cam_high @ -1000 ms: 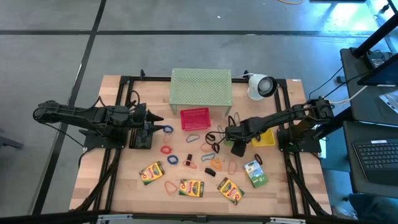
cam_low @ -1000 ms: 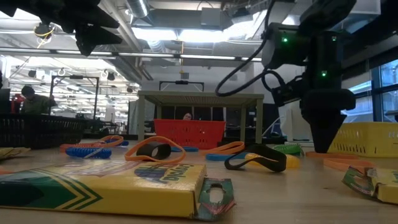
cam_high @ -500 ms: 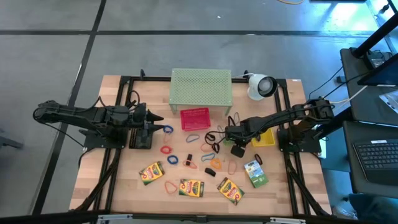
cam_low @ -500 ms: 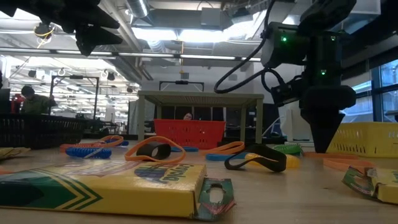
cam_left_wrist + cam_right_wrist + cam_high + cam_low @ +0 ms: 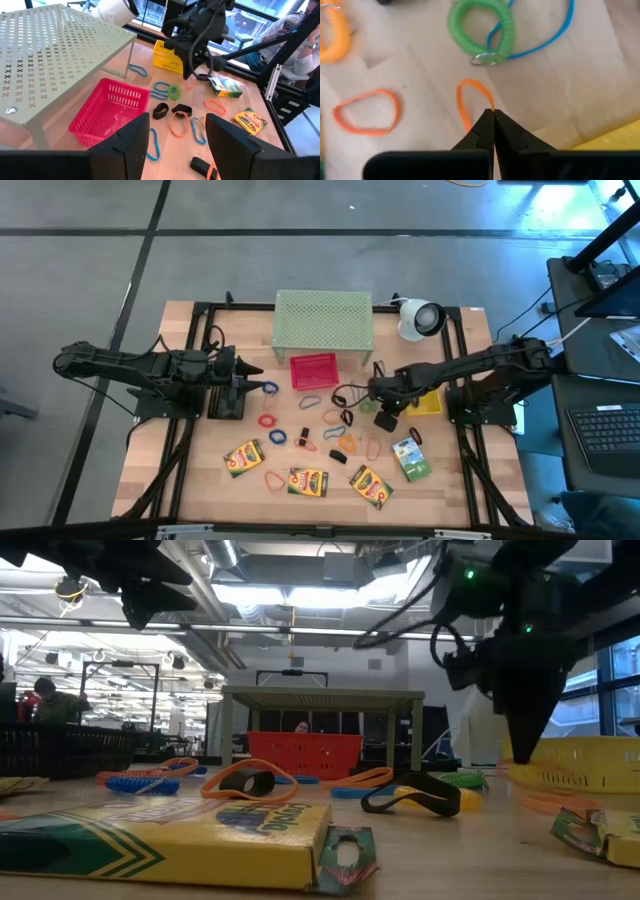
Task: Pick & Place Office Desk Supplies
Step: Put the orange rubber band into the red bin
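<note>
My right gripper is shut on a thin orange rubber band, right of the table's middle and beside the yellow basket. A green coil ring, a blue band and another orange band lie flat on the wood under it. Several crayon boxes lie flat near the front edge. My left gripper hovers open over the table's left side, touching nothing. My right gripper pinches one end of the orange band's loop between its two fingertips, coming from above and pointing down. The thin loop hangs from the tips. I cannot tell whether its lower end still rests on the wood.
The pale green mesh stand stands at the back, with the red basket in front of it. A white round device sits at the back right. Loose bands and dark clips are scattered across the middle.
My right gripper has shut on the orange band, then risen and shifted a little toward the table's right edge, taking the band's pinched end with it.
</note>
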`<move>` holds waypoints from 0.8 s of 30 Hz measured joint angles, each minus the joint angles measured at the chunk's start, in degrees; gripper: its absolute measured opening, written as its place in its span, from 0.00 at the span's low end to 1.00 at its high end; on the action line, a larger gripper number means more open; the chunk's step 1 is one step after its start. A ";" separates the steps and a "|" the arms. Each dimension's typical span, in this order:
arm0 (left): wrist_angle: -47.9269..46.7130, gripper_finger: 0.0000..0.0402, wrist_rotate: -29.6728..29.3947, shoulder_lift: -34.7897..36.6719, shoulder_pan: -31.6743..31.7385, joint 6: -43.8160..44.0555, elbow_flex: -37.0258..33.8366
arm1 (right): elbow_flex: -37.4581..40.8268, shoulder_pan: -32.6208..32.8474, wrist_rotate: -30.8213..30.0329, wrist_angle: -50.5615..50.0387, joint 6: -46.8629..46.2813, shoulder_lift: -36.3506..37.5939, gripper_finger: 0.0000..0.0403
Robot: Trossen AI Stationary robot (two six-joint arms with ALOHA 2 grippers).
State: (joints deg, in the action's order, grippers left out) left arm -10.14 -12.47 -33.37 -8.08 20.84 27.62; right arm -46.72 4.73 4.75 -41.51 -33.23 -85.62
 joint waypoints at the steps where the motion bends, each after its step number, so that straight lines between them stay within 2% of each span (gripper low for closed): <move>1: -0.02 0.48 0.02 -0.01 -0.01 0.02 0.00 | 0.00 -0.01 0.05 -0.30 -0.39 0.55 0.00; 17: 0.11 0.48 0.18 -0.01 0.00 0.09 0.00 | -0.13 -0.02 -0.22 -1.12 -8.31 13.58 0.00; 24: 0.10 0.48 0.14 -0.43 0.00 1.00 0.00 | -0.17 -0.08 -2.42 6.96 -12.13 17.03 0.00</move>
State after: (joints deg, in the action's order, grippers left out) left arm -10.04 -12.34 -33.80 -8.08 21.84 27.62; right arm -46.89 4.66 2.33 -34.55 -45.36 -68.59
